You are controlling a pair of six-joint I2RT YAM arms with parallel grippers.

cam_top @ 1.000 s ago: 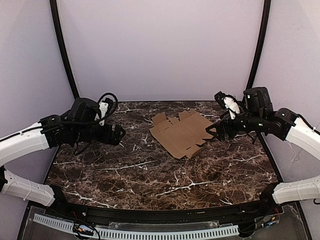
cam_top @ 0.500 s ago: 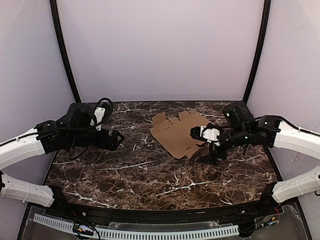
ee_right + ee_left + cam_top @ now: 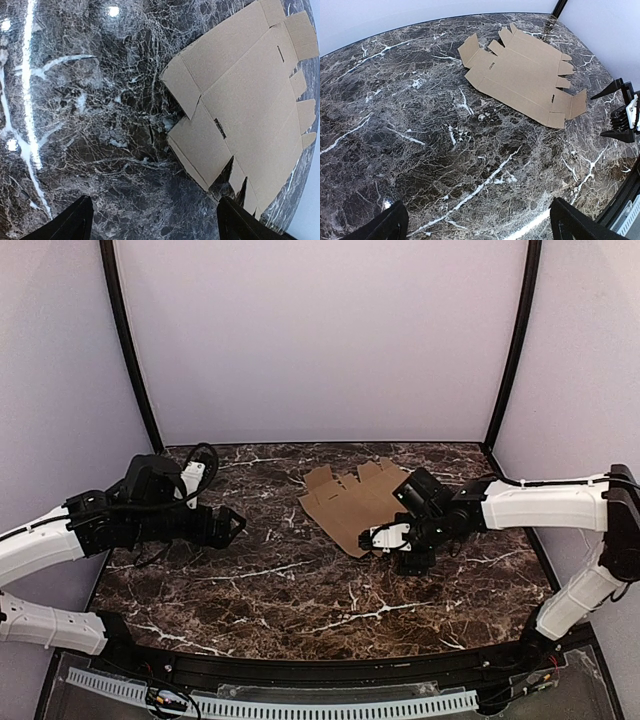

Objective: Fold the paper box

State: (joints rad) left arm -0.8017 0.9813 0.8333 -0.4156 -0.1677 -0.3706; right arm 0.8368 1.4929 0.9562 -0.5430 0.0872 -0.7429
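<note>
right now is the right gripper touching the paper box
Apart. The left wrist view shows bare table between the right gripper and the paper box.

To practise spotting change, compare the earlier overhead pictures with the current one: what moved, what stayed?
The right gripper swung in from the right side to the near corner of the paper box, open, holding nothing. The left gripper drifted slightly toward the near edge, open. The box stayed flat and unmoved.
</note>
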